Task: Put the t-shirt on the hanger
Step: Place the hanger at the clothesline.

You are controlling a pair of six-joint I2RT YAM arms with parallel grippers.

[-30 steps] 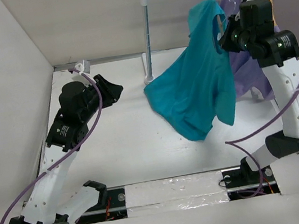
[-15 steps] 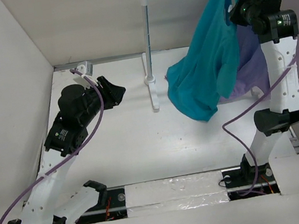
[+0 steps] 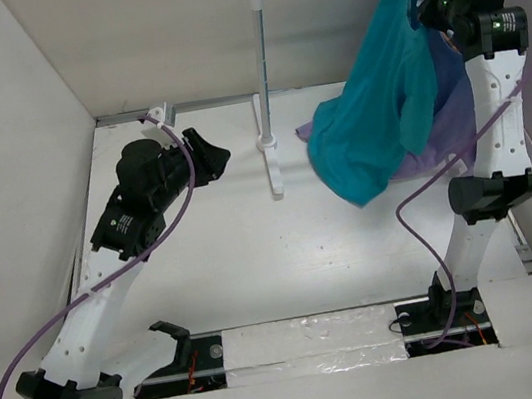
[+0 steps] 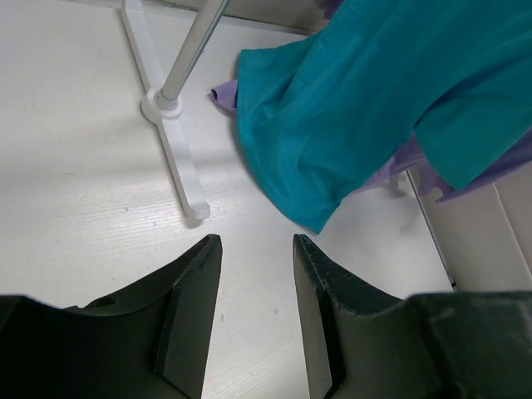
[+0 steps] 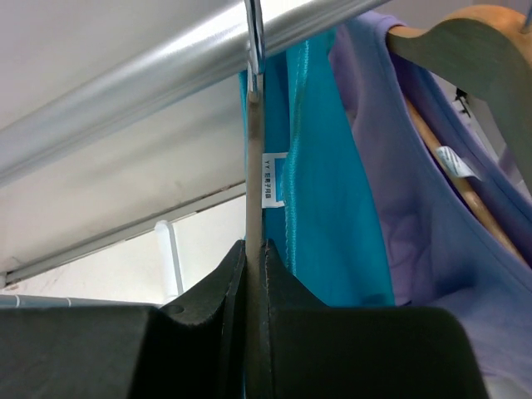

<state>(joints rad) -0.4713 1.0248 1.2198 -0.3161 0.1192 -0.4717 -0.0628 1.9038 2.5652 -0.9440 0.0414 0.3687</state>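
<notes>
- The right claw (image 5: 253,249) was up high by the rail (image 5: 125,91). It was squeezed tight on the neck of the thin hanger (image 5: 252,166).
- The teal t-shirt (image 3: 384,110) hung down from that hanger. Its collar was up by the rail and its bottom edge dangled above the table (image 3: 236,265).
- The shirt looked to be on the hanger already. So the step in hand was most likely hooking the hanger onto the rail.
- The hook was right at the rail in the right wrist view. I could not tell for sure if it sat all the way over.
- Next, the hook would need to rest on the rail by itself. Then the right claw could let go and back away slowly, so it did not pull the shirt off.
- The left claw (image 4: 253,245) was about half open and held nothing. It hung high over the table, near the foot of the rack post (image 3: 264,78), well apart from the shirt.
- I saw no box, bowl or basket in any view. The only thing holding stuff was the rail.
- A purple t-shirt (image 5: 399,166) hung there too, on a wooden hanger (image 5: 465,41), just beside the teal one.
</notes>
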